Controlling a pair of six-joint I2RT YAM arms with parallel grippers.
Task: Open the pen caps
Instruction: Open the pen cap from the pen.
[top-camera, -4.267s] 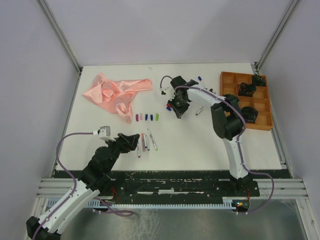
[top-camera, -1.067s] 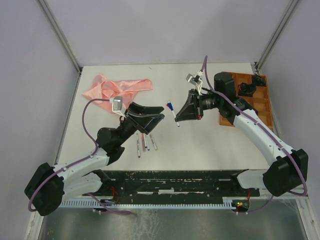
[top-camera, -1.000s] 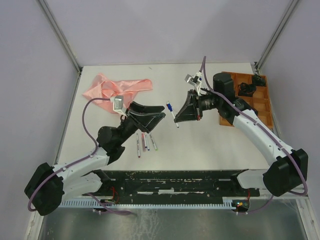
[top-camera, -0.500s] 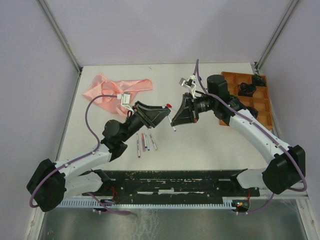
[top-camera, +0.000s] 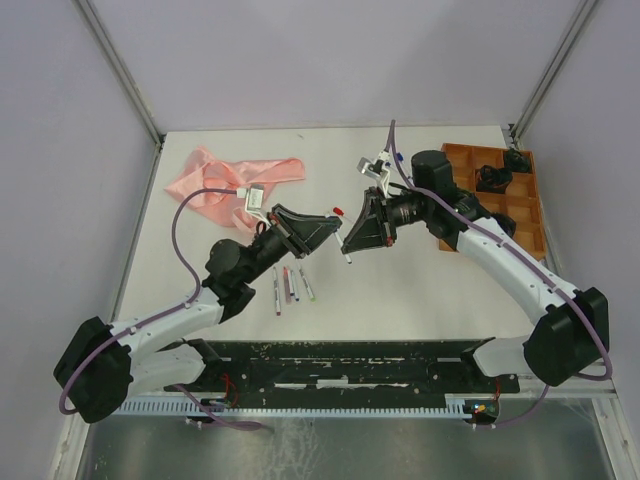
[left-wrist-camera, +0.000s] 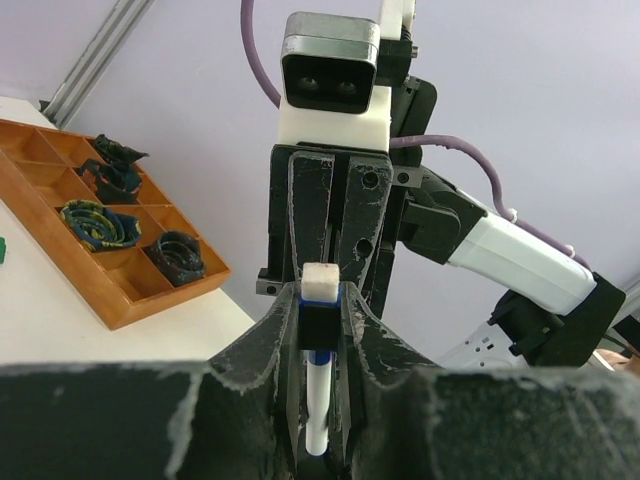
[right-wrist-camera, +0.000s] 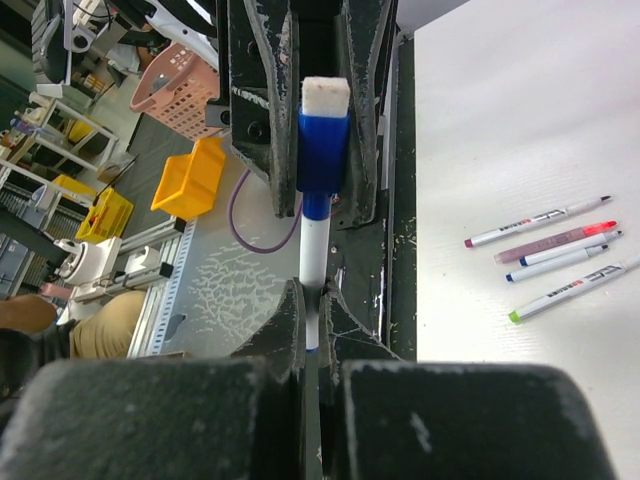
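Just beyond the loose pens (top-camera: 290, 283) on the counter (top-camera: 420, 290), the left pincer (left-wrist-camera: 320, 298) has snapped in, now grasping the blue pen cap (right-wrist-camera: 323, 150). Facing it, the right pincer (right-wrist-camera: 312, 295) is clenched on the pen (right-wrist-camera: 313, 235) barrel; both arms stretch inward, nose to nose.

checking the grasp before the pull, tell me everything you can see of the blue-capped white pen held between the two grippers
The slim white plastic marker pen is held in mid-air, cap end uppermost in both wrist views. Its stubby blue cap, tipped by a white plug, is still on. The left gripper pinches the cap; the right gripper clamps the lower barrel.
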